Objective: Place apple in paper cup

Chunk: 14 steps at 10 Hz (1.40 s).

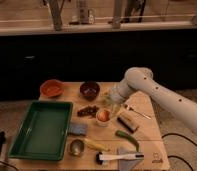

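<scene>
Tool (111,100): at the end of a white robot arm (157,92) that reaches in over the right edge; hangs low above the middle of the light wooden tabletop (153,134), just on the far-edge side of the cup; wide or narrow cannot be told.
Apple: small round red-orange apple (103,115) with a yellowish patch; sits in the mouth of the cup, its top showing above the rim.
Paper cup: short white paper cup (103,122); upright near the middle of the tabletop, just below the tool; contact with the tool cannot be told.
Far edge: shallow orange bowl (52,88) toward the far left corner; dark brown bowl (89,90) beside it, nearer the middle.
Left edge: rectangular green plastic tray (41,130), taking up most of the near left part.
Middle: dark brown heap (87,110) left of the cup; grey-blue sponge (78,129) between tray and cup.
Near edge: shiny metal cup (76,147); slim yellow piece (97,145) just right of it; white-handled brush (119,156) closest to the edge.
Right side: brown block (127,122) just right of the cup; curved green vegetable (127,139) nearer the near edge.
</scene>
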Tool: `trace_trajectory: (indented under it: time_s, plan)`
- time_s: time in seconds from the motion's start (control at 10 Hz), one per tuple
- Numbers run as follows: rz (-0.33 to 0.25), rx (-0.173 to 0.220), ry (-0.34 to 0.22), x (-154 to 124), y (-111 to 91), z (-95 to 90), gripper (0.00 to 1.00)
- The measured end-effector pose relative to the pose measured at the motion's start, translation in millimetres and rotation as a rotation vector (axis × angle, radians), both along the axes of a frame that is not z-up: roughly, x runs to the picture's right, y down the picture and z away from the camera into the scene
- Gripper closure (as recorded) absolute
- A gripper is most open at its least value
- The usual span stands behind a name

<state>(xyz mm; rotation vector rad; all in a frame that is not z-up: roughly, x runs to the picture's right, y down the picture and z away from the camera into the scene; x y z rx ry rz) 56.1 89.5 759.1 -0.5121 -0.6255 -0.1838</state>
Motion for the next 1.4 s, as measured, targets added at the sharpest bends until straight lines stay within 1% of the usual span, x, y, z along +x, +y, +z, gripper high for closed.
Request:
trace_trajectory:
  time_s: [1.0, 1.4]
  plan:
    - [-0.007, -0.017, -0.006, 0.7, -2.6, 2.4, 0.20]
    - [-0.014, -0.009, -0.014, 0.9, -5.2, 0.9, 0.20]
